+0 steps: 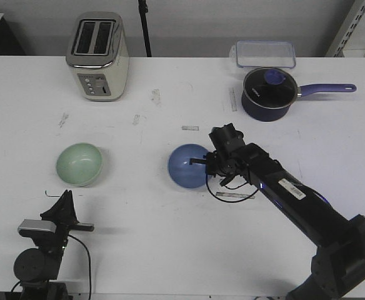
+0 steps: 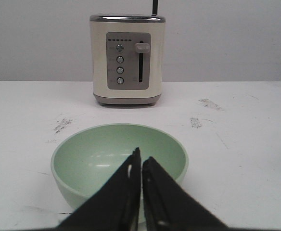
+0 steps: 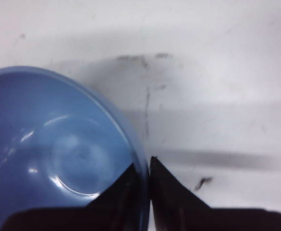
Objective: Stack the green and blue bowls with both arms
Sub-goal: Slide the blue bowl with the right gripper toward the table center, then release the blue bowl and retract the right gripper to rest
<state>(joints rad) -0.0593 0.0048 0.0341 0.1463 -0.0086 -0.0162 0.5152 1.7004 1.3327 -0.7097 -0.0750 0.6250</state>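
Glossy round blue bowl [image 1: 189, 165] in right gripper [image 1: 205, 161]

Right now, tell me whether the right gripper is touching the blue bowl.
Touching. The right wrist view shows the right gripper closed on the blue bowl, its rim pinched between the fingers, one inside and one outside.
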